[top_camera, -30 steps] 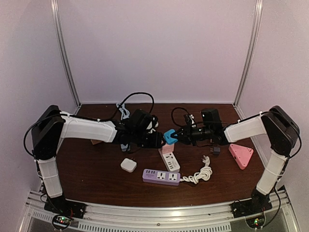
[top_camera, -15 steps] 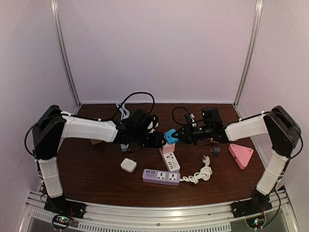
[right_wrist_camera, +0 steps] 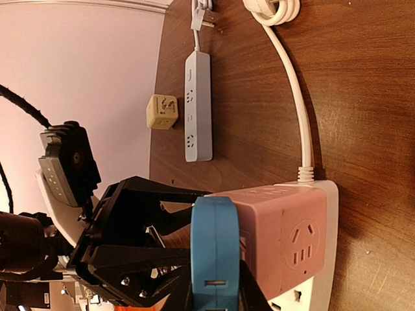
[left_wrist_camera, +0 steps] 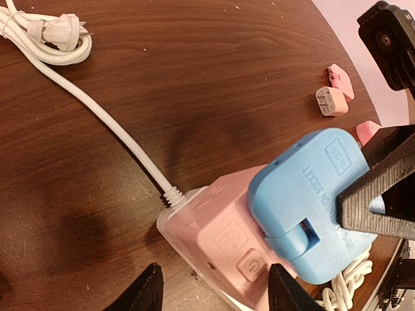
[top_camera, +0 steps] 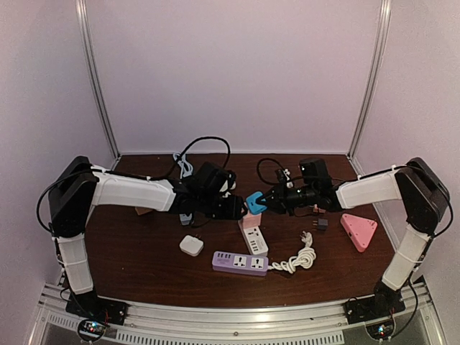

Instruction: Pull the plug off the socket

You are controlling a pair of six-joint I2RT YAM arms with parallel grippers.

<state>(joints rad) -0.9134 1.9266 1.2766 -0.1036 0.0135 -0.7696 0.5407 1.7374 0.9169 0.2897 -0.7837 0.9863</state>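
Note:
A blue plug [top_camera: 256, 201] sits pushed into the side of a pink socket cube [top_camera: 249, 221] at the end of a white power strip [top_camera: 254, 241]. My right gripper [top_camera: 267, 201] is shut on the blue plug [right_wrist_camera: 215, 253], its fingers pinching the plug's flat faces from the right. My left gripper [top_camera: 236, 207] comes from the left. Its fingers [left_wrist_camera: 154, 288] stand on either side of the pink socket [left_wrist_camera: 214, 220] and hold it. In the left wrist view the blue plug [left_wrist_camera: 305, 207] lies against the socket's face with a black right finger [left_wrist_camera: 382, 188] on it.
A purple power strip [top_camera: 240, 262] and a white adapter [top_camera: 191, 246] lie near the front. A coiled white cable [top_camera: 302, 257], a small dark plug [top_camera: 321, 223] and a pink triangular block [top_camera: 359, 231] lie to the right. A pale blue cable lies at the back left.
My right gripper and the blue plug have hardly moved. The left arm and the pink socket have stayed put.

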